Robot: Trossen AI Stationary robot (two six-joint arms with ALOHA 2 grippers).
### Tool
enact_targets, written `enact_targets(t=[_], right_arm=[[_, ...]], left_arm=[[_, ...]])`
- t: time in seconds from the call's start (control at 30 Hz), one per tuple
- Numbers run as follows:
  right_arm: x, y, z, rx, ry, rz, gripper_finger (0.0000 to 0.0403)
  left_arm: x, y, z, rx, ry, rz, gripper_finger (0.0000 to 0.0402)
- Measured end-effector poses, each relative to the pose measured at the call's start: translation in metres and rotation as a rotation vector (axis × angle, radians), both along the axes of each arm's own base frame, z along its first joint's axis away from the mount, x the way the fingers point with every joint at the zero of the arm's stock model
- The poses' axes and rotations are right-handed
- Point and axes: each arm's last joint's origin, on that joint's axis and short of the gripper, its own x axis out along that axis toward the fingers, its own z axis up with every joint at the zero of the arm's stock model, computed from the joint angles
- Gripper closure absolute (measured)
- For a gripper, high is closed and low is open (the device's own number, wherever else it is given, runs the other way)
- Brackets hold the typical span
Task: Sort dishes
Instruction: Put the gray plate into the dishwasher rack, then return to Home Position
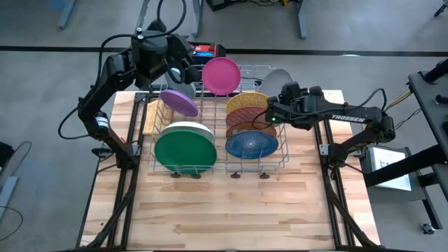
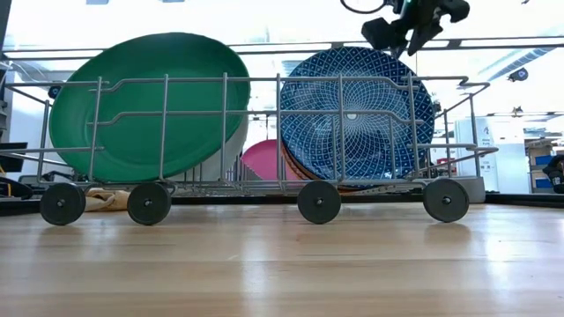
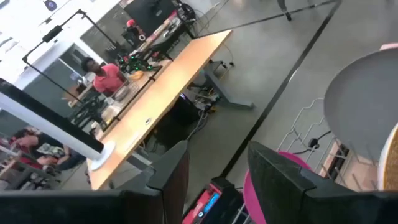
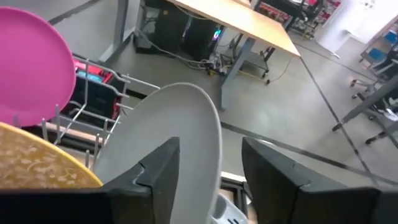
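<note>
On the wooden surface stands a silver wire rack on small black wheels, and the plates stand on edge inside it. Nearest to the front are the green plate on the left and the blue patterned plate on the right. Behind the green one a white plate shows only its rim. Behind the blue one come a brown plate, a maroon plate and a yellow patterned plate. Farther back a purple plate leans tilted, and at the far end stand the pink plate and a grey plate.

The right claw is beside the yellow plate, and in its wrist view the fingers are apart with the grey plate's rim just between them; nothing is held. The left claw hovers at the far left corner, near the pink plate, also open and empty.

The plates look stiff, smooth and rather light, probably slippery at the flat faces. I judge the best hold is on the upper rim, with one finger on each face, lifting straight up so the wires do not catch the plate.
</note>
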Motion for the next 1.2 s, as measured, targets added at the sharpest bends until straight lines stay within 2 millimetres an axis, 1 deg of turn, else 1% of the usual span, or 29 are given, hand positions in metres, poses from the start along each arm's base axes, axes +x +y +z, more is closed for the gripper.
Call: enact_targets(t=[0.1, 0.17, 0.23, 0.33, 0.43, 0.5, 0.53, 0.6, 0.7, 0.8, 0.9, 0.97, 1.07, 1.13, 1.2], right_arm=[[-0.005, 0.004, 0.013, 0.021, 0.023, 0.03, 0.0227], [-0.012, 0.008, 0.024, 0.022, 0.027, 0.047, 0.0222], [-0.02, 0.016, 0.035, 0.02, 0.008, 0.074, 0.022], [-0.033, 0.033, 0.046, 0.015, -0.022, 0.157, 0.0222], [-0.049, 0.059, 0.052, 0.002, -0.054, 0.291, 0.0228], [-0.058, 0.079, 0.049, -0.023, -0.06, 0.406, 0.0233], [-0.062, 0.09, 0.044, -0.04, -0.058, 0.467, 0.0236], [-0.067, 0.114, 0.03, -0.094, -0.058, 0.591, 0.0241], [-0.069, 0.15, 0.007, -0.202, -0.092, 0.743, 0.0251], [-0.067, 0.18, -0.007, -0.239, -0.138, 0.851, 0.0263], [-0.061, 0.202, -0.011, -0.213, -0.158, 0.947, 0.0278], [-0.052, 0.214, -0.013, -0.168, -0.15, 1.044, 0.0287], [-0.035, 0.229, -0.013, -0.116, -0.153, 1.276, 0.0301], [-0.023, 0.236, -0.01, -0.153, -0.181, 1.454, 0.0311], [-0.013, 0.237, -0.003, -0.23, -0.221, 1.598, 0.0321]], left_arm=[[0.002, -0.003, 0.0, -0.026, -0.018, -0.065, 0.0248], [0.005, -0.01, -0.001, -0.06, -0.026, -0.195, 0.0248], [0.009, -0.021, -0.001, -0.111, -0.038, -0.365, 0.0248], [0.012, -0.049, 0.0, -0.202, -0.071, -0.618, 0.025], [0.009, -0.083, 0.002, -0.239, -0.059, -0.799, 0.0256], [0.006, -0.106, 0.001, -0.232, -0.024, -0.894, 0.0262], [0.005, -0.117, -0.001, -0.225, 0.012, -0.941, 0.0265], [0.006, -0.14, -0.011, -0.231, 0.086, -1.026, 0.0273], [0.015, -0.17, -0.032, -0.257, 0.159, -1.113, 0.0283], [0.026, -0.197, -0.052, -0.218, 0.133, -1.112, 0.0286], [0.03, -0.217, -0.074, -0.142, 0.097, -1.073, 0.0286], [0.032, -0.227, -0.089, -0.129, 0.053, -1.097, 0.0287], [0.035, -0.241, -0.116, -0.134, -0.024, -1.193, 0.0287], [0.034, -0.245, -0.132, -0.09, -0.034, -1.212, 0.0287], [0.032, -0.243, -0.143, -0.022, -0.024, -1.188, 0.0287]])
